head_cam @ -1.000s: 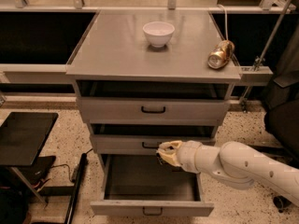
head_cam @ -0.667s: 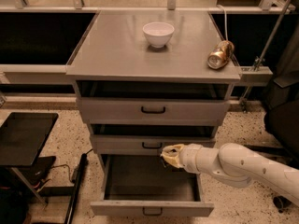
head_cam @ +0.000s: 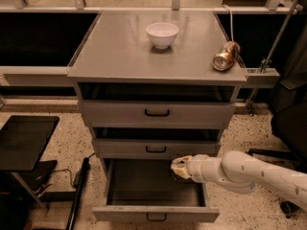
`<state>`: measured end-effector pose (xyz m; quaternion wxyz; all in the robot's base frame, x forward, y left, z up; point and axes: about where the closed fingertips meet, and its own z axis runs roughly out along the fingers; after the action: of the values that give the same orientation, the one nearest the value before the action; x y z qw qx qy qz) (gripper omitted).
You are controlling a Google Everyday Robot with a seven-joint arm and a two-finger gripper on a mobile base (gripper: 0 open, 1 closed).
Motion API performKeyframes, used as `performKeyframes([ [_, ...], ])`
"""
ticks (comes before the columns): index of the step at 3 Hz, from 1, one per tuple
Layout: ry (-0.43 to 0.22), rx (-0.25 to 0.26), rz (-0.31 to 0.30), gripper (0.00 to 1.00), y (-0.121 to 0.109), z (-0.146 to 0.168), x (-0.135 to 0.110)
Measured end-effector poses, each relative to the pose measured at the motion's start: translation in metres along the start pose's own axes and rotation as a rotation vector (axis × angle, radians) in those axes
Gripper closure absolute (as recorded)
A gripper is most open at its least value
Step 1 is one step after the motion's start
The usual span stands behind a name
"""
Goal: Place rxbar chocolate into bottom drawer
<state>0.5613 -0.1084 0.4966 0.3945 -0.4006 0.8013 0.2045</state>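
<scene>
The bottom drawer (head_cam: 144, 186) of the grey cabinet is pulled open, and its dark inside shows nothing lying in it. My gripper (head_cam: 180, 168), on a white arm coming in from the right, hangs just above the drawer's right rear part, below the middle drawer's front. The rxbar chocolate is hidden; I cannot tell whether it is inside the gripper.
On the cabinet top stand a white bowl (head_cam: 162, 34) and a shiny gold-brown can (head_cam: 226, 56) lying at the right edge. The top drawer (head_cam: 157, 113) and middle drawer (head_cam: 156, 149) are pushed in. A black stand (head_cam: 24, 140) is at the left, a chair base at the right.
The gripper has moved a little to the right and downward, from in front of the middle drawer toward the open bottom drawer.
</scene>
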Motion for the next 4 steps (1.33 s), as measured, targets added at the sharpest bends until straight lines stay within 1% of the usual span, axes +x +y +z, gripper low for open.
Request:
performKeyframes([
  [1, 0.0, 0.0, 0.0, 1.0, 0.0, 0.0, 0.0],
  [2, 0.005, -0.031, 0.03, 1.0, -0.003, 0.006, 0.012],
  [3, 0.007, -0.092, 0.067, 1.0, -0.013, 0.041, 0.042],
  [4, -0.004, -0.14, 0.117, 1.0, -0.026, 0.098, 0.078],
])
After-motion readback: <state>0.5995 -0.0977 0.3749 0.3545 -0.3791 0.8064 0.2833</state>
